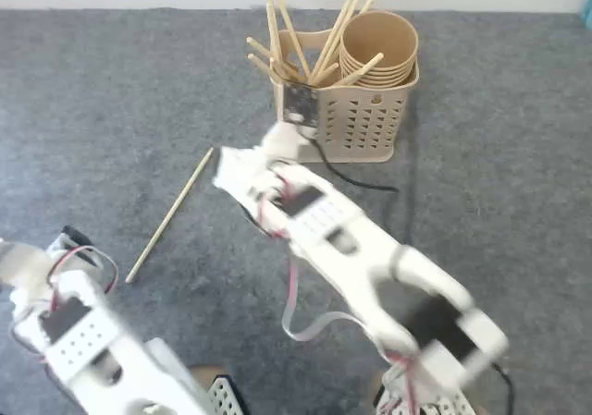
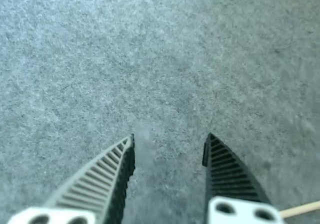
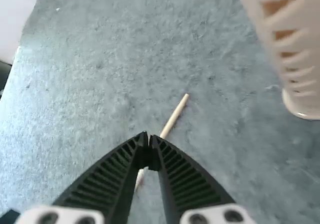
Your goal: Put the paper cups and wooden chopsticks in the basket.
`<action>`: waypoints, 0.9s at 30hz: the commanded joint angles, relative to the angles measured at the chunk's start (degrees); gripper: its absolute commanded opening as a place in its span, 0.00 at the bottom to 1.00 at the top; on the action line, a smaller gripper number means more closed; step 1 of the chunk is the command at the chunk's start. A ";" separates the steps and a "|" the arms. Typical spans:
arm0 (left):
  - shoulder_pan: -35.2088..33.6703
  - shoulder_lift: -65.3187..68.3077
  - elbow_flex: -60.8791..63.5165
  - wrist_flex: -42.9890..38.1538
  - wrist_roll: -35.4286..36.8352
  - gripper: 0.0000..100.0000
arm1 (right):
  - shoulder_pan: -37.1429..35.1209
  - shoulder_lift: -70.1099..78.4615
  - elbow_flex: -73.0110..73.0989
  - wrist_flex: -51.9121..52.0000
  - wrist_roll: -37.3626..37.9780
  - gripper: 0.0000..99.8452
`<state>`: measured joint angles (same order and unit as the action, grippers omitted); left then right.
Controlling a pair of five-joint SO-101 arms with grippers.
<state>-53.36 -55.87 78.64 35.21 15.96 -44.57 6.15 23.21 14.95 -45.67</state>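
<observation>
A beige slotted basket [image 1: 365,124] stands at the back of the grey carpet. It holds a stack of paper cups [image 1: 379,41] and several wooden chopsticks [image 1: 296,50]. One loose chopstick [image 1: 171,216] lies flat on the carpet to the left of the basket. My right gripper [image 3: 148,138] is shut and empty, hovering above that chopstick [image 3: 173,116] with the basket [image 3: 295,49] off to one side. My left gripper [image 2: 170,140] is open over bare carpet, and an end of the chopstick [image 2: 300,210] lies just beside one finger.
The right arm [image 1: 324,221] stretches from the front edge towards the basket, trailing a black cable [image 1: 356,179] beside it. The left arm [image 1: 65,318] sits low at the front left. Bare carpet [image 1: 111,110] spreads to the left and right of the basket.
</observation>
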 commanded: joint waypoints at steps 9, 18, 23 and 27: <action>0.35 27.43 -15.60 -3.60 0.53 0.21 | -3.38 29.76 -41.23 20.35 -12.22 0.11; 0.35 30.15 -17.36 -2.02 0.62 0.21 | -1.63 40.04 -53.45 25.19 -12.22 0.11; 0.35 30.15 -17.36 -2.02 0.62 0.21 | -0.84 43.82 -57.85 25.19 -12.04 0.11; 0.35 30.15 -17.36 -2.02 0.62 0.21 | -0.92 47.08 -61.71 25.19 -11.87 0.11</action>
<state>-53.54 -25.80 64.22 33.10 15.96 -46.59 53.19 -33.67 39.74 -57.19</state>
